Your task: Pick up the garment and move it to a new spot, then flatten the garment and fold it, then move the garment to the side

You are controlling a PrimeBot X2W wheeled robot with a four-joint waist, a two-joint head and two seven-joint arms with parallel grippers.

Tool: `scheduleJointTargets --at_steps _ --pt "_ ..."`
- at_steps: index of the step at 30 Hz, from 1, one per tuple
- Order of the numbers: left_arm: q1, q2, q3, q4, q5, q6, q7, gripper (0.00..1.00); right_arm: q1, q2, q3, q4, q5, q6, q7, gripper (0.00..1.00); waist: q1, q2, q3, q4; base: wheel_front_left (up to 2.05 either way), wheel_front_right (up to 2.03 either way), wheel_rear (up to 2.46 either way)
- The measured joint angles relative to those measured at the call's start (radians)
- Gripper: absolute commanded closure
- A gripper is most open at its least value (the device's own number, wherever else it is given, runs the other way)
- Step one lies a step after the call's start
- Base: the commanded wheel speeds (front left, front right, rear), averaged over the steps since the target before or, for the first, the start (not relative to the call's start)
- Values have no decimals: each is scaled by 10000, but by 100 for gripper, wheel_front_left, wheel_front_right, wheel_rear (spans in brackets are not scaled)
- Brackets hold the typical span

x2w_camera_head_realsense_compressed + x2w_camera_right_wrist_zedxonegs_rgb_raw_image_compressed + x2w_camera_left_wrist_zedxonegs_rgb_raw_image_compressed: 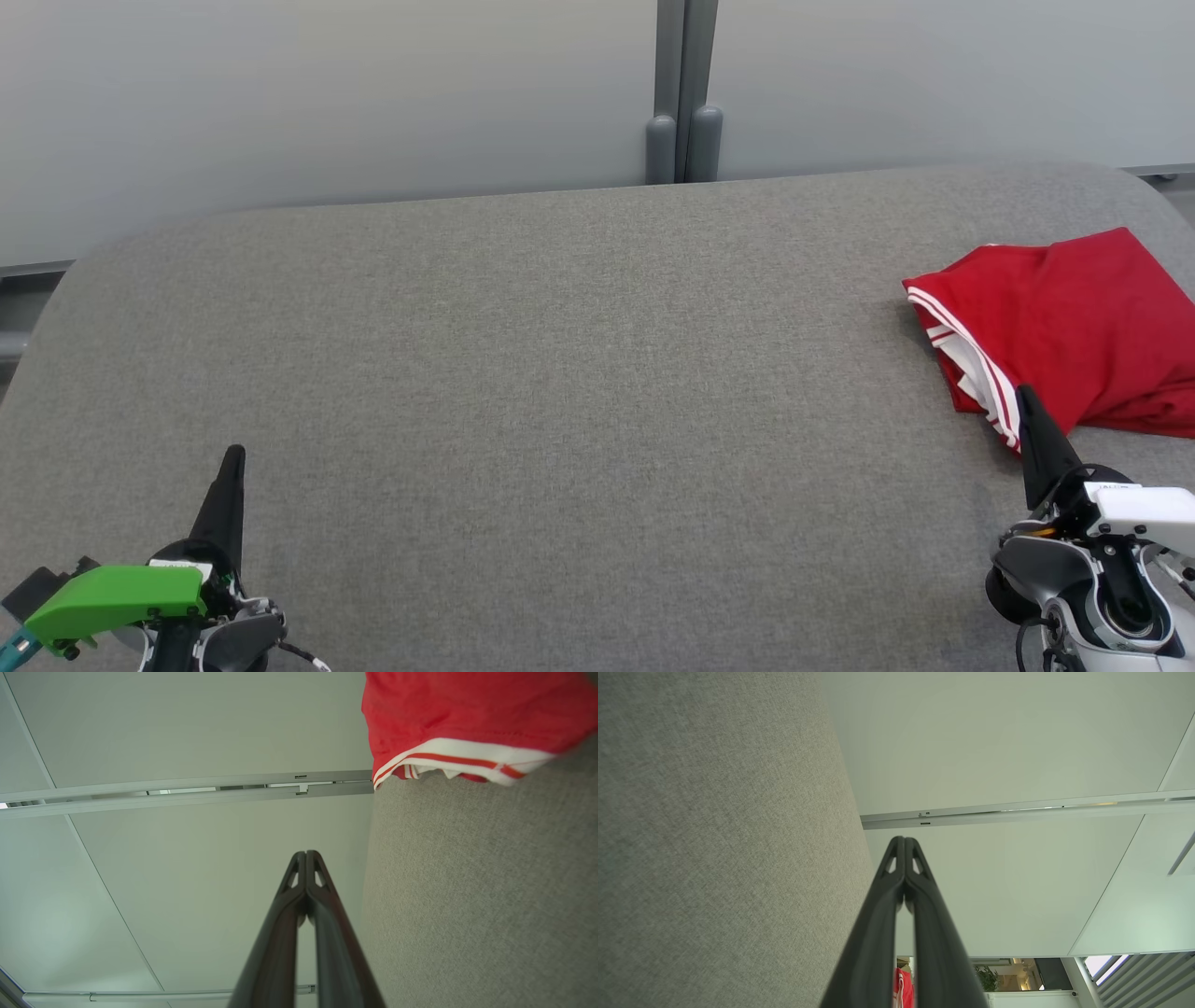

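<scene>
The garment [1064, 322] is red with white stripes along one edge and lies folded on the right side of the grey table [560, 373], running off the head view's right edge. The right wrist view shows its striped edge [467, 718] at the top right. My right gripper [1027, 397] is shut and empty at the lower right, its tip just in front of the garment's near striped corner. At the lower left my left gripper [235, 455] is shut with nothing in it, far from the garment. Both pairs of fingertips [904, 841] [307, 855] touch in the wrist views.
Pale wall panels [327, 93] with a grey post [684, 93] stand right behind the table's far edge. The table's corners are rounded. A wide stretch of bare grey felt lies between the two grippers.
</scene>
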Motion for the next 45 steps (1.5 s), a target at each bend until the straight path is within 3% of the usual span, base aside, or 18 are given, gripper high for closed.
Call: scheduleJointTargets --at_steps 45 --pt "0 0 0 -21 0 0 0 100 0 0 -4 -44 0 0 0 100 0 0 2 0 0 0 0"
